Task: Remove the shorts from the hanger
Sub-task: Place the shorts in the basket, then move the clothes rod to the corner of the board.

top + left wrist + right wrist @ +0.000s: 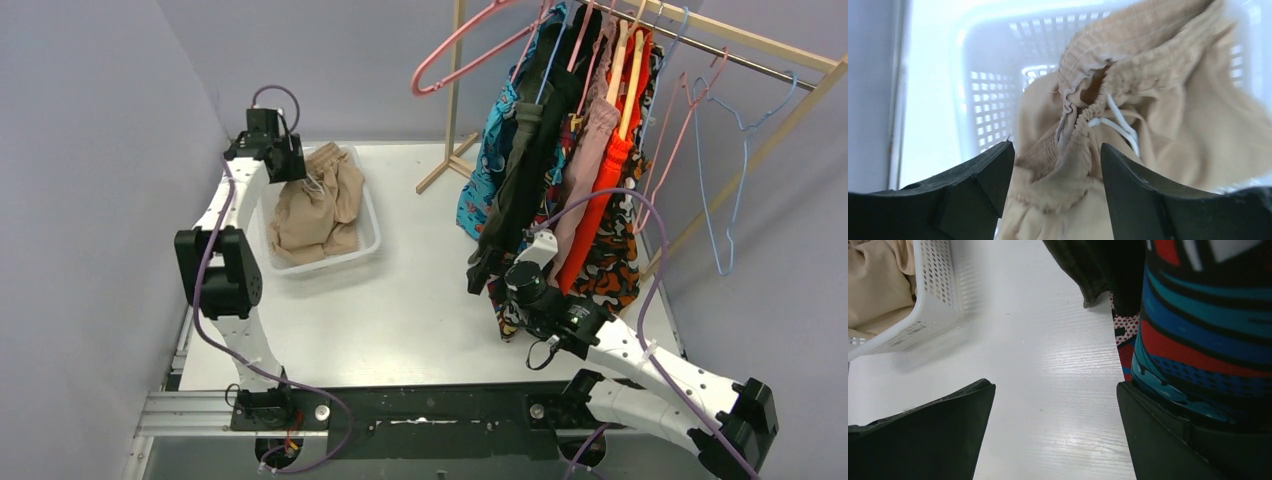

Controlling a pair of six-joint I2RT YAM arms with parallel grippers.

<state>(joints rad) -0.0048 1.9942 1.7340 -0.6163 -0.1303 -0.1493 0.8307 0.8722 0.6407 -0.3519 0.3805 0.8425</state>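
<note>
White table (420,300) boxed in by plain lilac-grey walls, with a wooden rack (455,110) set at the far right. A white slatted basket (372,232) is placed at the table's far left. The tan shorts (315,210) are crumpled inside it, off any hanger.

The left gripper (1057,152) is held just over the basket with its jaws spread. The tan elastic waistband and the white drawcord (1118,127) are seen in the gap; nothing is clamped.

The other shorts are hung bunched on the rack rail:
- teal shark-print shorts (480,190)
- olive green shorts (515,150)
- black shorts (550,110)
- dusty pink shorts (590,140)
- orange shorts (612,180)
- orange-black patterned shorts (615,265), at the right of the bunch
- multicolour comic-print shorts (1198,325), picked up close in the right wrist view

The right gripper (1055,390) is positioned low at the hems of the bunch with its jaws spread wide. The comic-print fabric is draped against one finger (1153,440), not pinched, and bare table is seen through the gap.

Empty pink hangers (460,45) and a blue hanger (735,170) are hung on the rail either side of the bunch.
</note>
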